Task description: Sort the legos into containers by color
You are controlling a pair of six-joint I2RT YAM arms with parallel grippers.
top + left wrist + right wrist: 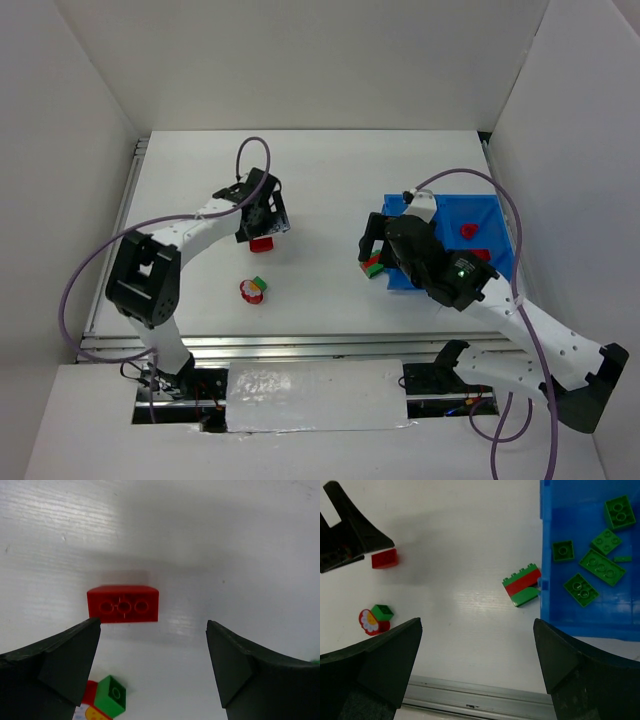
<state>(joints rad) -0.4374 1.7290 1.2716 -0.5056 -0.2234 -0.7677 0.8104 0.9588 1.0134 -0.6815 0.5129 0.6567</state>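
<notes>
Red brick point(123, 604) lies left of the tabletop point(330, 160) centre, just ahead of the spread left end effector point(152, 627), its long axis across the gap. Green-red-green stack point(522, 585) sits beside the blue bin's point(545, 535) left wall, toward the right edge, ahead of the spread right end effector point(477, 622). Left compartment holds green bricks point(601, 567); the right one, partly hidden, seems to hold red pieces point(467, 231).

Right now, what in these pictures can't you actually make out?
- Top view: the right arm covers much of the blue bin, hiding part of its contents.
- Right wrist view: the bin runs off the frame, so its other compartment is unseen.
- Left wrist view: the round red-white piece is cut off by the bottom edge and one of the left fingers.
</notes>
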